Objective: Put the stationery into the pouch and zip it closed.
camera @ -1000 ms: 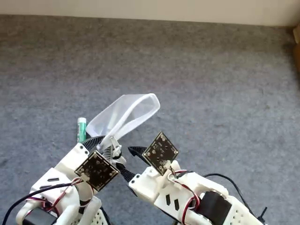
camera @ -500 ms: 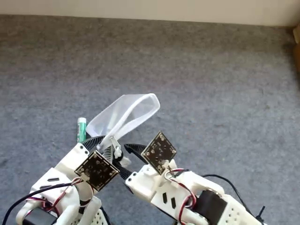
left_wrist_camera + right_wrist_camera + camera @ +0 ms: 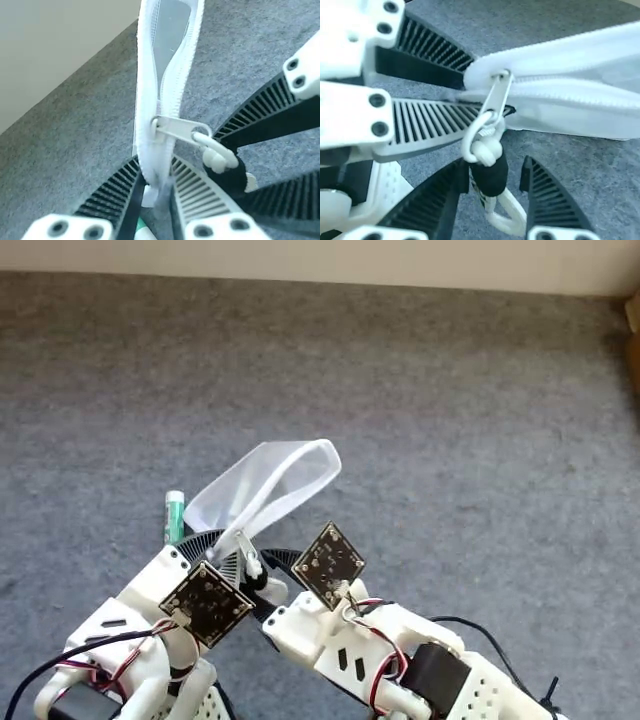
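One pouch (image 3: 270,475), end clenched in left hand (image 3: 155,167); right hand (image 3: 495,166) released around zipper pull (image 3: 497,102); one green stick (image 3: 174,514).

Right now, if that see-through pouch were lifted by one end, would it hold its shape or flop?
Probably floppy: the pouch is thin see-through fabric, and its zip edge curves in a wave near the left jaws pinching it. Likely light, since the carpet shows through it. The zip pull hangs loose, so it may swing.
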